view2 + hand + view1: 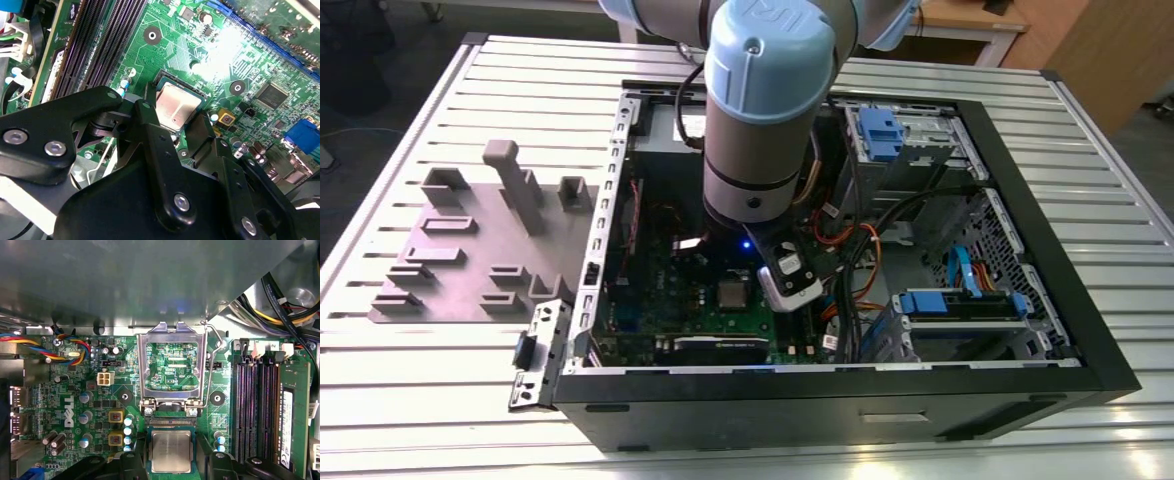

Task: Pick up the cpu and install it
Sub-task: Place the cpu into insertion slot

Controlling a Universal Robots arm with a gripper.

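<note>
The cpu (171, 451), a small silver-grey square chip, is held in my gripper at the socket on the green motherboard (100, 405); it also shows in the second wrist view (176, 105) and the exterior view (734, 293). My gripper (171, 465) hangs right over it. Its black fingers (145, 117) stand on either side of the chip, closed against its edges, so the gripper holds it. The silver socket bracket (172, 365) is flipped up behind the socket, with its lever (216, 340) raised.
The arm (761, 120) reaches down into the open black computer case (854, 400) on a slatted metal table (440, 400). Memory slots (255, 410), capacitors (85, 415) and coloured cables (70, 347) surround the socket. A grey fixture plate (467, 250) with upright blocks lies at the exterior view's left.
</note>
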